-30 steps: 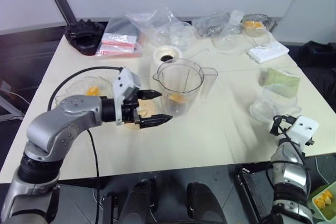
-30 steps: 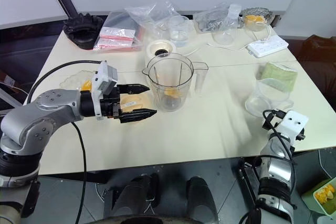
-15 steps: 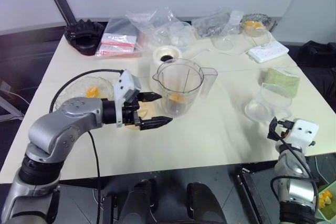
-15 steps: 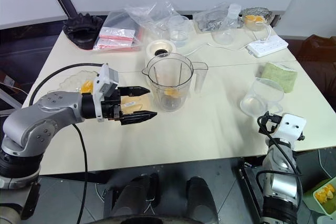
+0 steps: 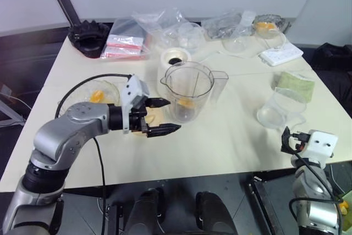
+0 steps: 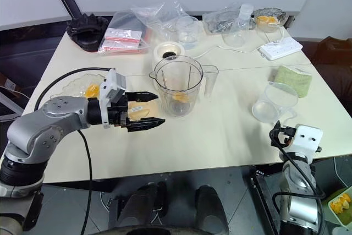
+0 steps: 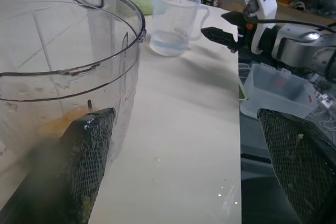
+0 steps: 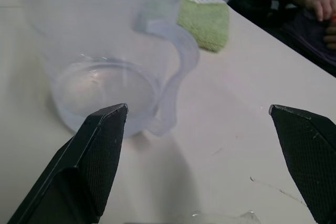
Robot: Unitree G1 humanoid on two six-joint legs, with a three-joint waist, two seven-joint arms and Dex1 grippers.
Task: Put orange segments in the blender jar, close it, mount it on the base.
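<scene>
Centre of the cream table (image 5: 231, 136): blender jar (image 5: 188, 91), upright, clear, an orange segment (image 5: 186, 103) at its bottom. Just behind it, touching or nearly so: base (image 5: 174, 59), white with black socket. Left gripper (image 5: 160, 116): fingers spread wide, empty, tips just beside the jar's near wall (one finger (image 7: 86, 153) against it in the wrist view). Beneath that gripper: pale orange lid (image 6: 137, 111). Glass dish (image 5: 91, 93), table's left, more segments. Right gripper (image 5: 287, 140): at the near right edge, fingers wide apart, empty, pointing towards a small clear measuring jug (image 8: 110, 66).
</scene>
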